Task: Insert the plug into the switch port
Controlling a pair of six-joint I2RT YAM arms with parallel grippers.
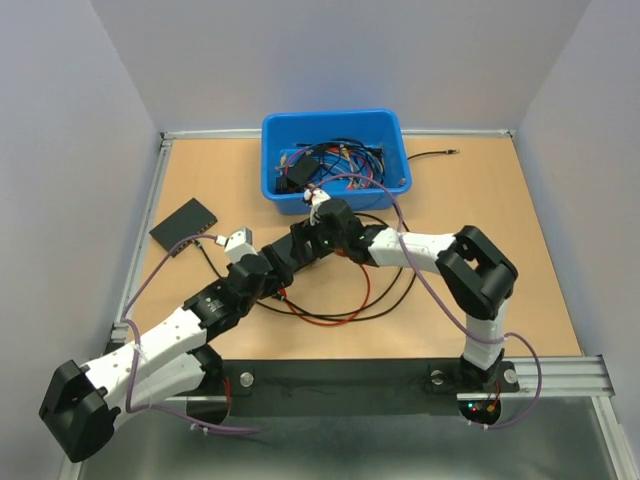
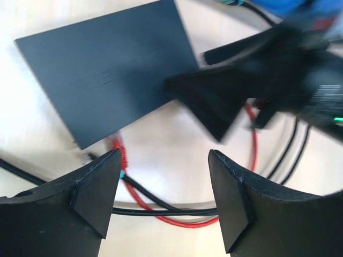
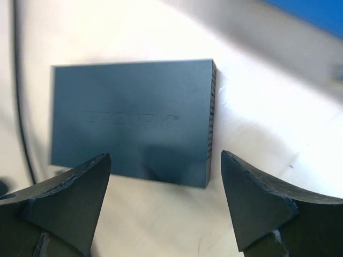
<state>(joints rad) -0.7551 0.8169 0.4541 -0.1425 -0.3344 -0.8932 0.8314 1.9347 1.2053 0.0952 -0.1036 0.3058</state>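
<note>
The switch (image 1: 185, 224) is a flat dark box in the middle of the table. It also shows in the left wrist view (image 2: 107, 75) and the right wrist view (image 3: 131, 120). The thin red cable (image 1: 350, 318) loops across the table. In the left wrist view it (image 2: 182, 219) runs up to a red boot, the plug (image 2: 120, 151), lying close by the switch's near edge. I cannot tell whether it sits in a port. My left gripper (image 2: 163, 198) is open and empty over the cables. My right gripper (image 3: 166, 209) is open and empty, facing the switch from a short distance.
A blue bin (image 1: 335, 120) holding several cables and adapters stands at the back middle. Thin black cables (image 2: 161, 211) cross the red one, one with a cyan tip. A loose black cable (image 1: 432, 154) lies at the back right. The two grippers are close together (image 1: 275, 255).
</note>
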